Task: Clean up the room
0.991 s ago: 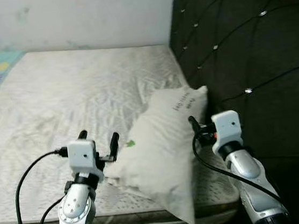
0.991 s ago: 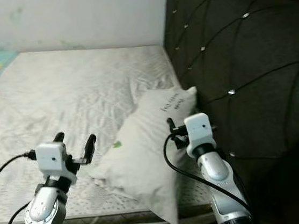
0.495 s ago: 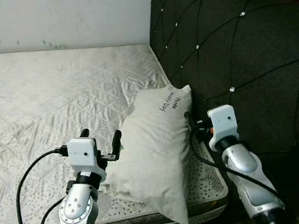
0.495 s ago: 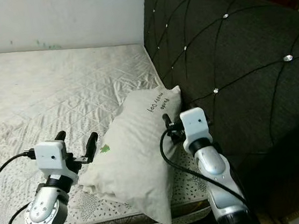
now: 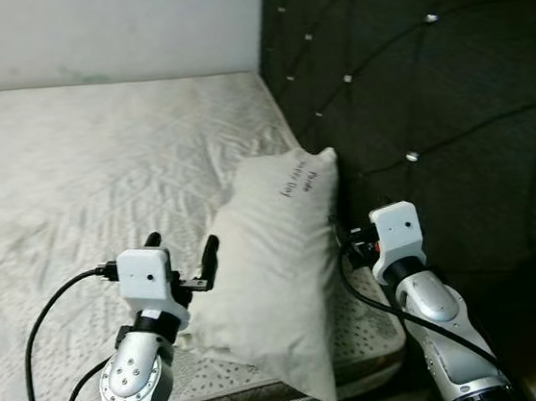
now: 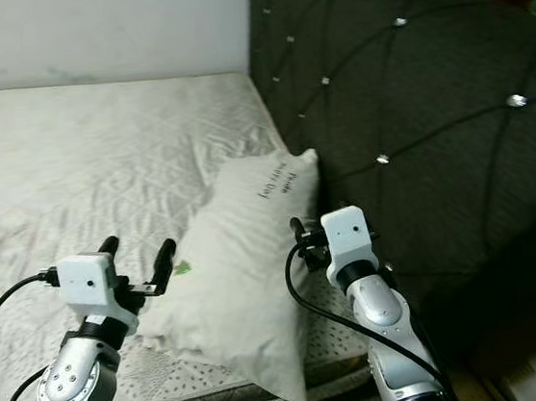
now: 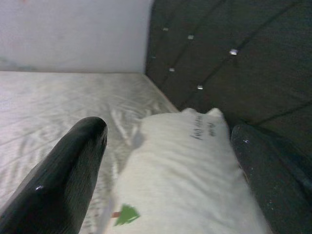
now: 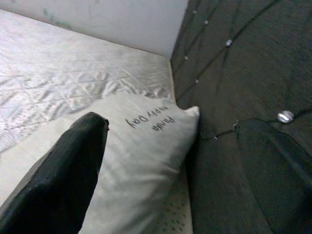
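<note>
Pillow on bed, flanked by left gripper and right gripper. Both jaws wide open, empty. Advice: close inward evenly, pinch opposite edges, lift level.

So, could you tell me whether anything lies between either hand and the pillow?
Nothing visible does. The left hand and right hand, both open, flank the white pillow on the mattress, with only air between.
</note>
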You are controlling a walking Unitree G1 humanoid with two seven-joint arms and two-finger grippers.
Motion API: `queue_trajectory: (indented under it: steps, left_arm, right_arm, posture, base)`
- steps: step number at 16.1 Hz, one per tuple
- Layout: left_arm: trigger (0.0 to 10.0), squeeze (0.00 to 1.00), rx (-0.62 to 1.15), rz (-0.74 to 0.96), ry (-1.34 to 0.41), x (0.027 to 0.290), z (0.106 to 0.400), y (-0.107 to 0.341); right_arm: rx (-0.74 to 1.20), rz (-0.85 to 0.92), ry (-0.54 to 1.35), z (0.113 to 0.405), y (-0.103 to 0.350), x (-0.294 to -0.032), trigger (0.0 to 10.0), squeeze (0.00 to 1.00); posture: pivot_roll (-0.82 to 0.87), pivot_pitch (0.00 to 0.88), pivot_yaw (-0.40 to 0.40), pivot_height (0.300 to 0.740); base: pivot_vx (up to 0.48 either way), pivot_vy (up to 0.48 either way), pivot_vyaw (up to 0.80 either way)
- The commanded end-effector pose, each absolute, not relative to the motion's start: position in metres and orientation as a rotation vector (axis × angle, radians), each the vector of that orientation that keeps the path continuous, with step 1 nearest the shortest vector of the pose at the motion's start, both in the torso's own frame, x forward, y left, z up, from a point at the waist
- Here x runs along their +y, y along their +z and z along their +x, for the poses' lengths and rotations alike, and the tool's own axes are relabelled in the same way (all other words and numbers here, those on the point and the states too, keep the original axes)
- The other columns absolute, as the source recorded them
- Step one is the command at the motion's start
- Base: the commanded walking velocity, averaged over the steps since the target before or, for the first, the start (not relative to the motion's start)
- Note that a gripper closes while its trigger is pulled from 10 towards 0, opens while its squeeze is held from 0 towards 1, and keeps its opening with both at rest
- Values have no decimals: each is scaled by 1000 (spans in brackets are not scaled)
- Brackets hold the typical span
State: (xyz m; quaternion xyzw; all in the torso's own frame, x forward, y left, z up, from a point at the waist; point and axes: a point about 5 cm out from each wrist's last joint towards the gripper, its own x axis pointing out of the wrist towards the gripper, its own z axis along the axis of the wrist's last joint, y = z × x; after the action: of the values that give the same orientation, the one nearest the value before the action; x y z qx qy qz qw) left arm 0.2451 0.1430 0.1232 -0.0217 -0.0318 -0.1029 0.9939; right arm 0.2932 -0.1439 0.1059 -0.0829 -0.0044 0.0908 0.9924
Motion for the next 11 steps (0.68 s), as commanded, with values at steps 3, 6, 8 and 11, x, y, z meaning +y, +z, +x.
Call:
queue_trajectory:
  steps: [3, 6, 8, 11]
  left_arm:
    - [10000, 0, -65, -49, -222, 141, 244, 127]
    - [10000, 0, -65, -49, -233, 141, 243, 127]
    - [10000, 0, -65, -46, -238, 140, 243, 127]
    - [10000, 0, -48, -36, -245, 139, 244, 126]
  right_arm:
    - [-17, -172, 180, 294, 110, -145, 10000, 0]
    - [-16, -171, 187, 295, 110, -143, 10000, 0]
    - [-16, -172, 191, 296, 110, -142, 10000, 0]
    - [-19, -169, 196, 297, 110, -141, 10000, 0]
  posture:
    - [1, 78, -81, 740]
    - [4, 75, -81, 740]
    - [4, 71, -80, 740]
    - [5, 66, -80, 740]
  base:
    - [0, 0, -800]
    - [179, 0, -800]
    - [304, 0, -800]
    - [204, 0, -654]
